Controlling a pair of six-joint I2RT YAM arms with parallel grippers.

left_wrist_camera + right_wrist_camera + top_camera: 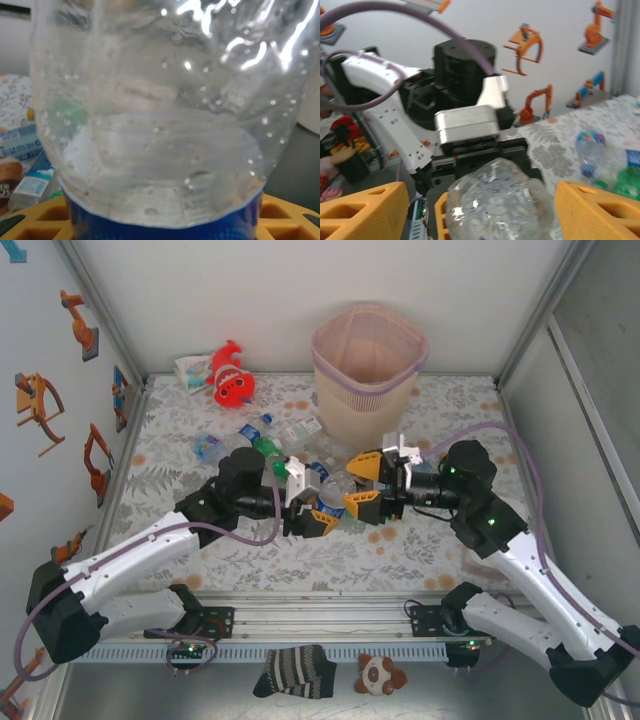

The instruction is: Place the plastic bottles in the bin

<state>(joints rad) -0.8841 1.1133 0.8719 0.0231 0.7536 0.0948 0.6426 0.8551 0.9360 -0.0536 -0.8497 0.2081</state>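
In the top view we see the left gripper (318, 498) and the right gripper (352, 485) facing each other near the middle of the table (440, 540). Between them is a clear bottle (335, 490) with a blue label. The left gripper has its jaws pinched on this bottle. In its wrist view the bottle's wet body stands very close to the lens, with the yellow fingers (35, 222) at the lower edge. The right gripper has its jaws spread. In its wrist view one yellow finger is on each side of the bottle's crumpled end, and we see a gap on both sides, so they are not touching it. The bin (360, 405) stands at 12 o'clock from the held bottle, at the far edge of the table, well apart. The loose bottles (262, 440) lie in a heap at about 10 o'clock from the grippers. A red fish plush (232, 380) rests at 11 o'clock, near the far left corner.
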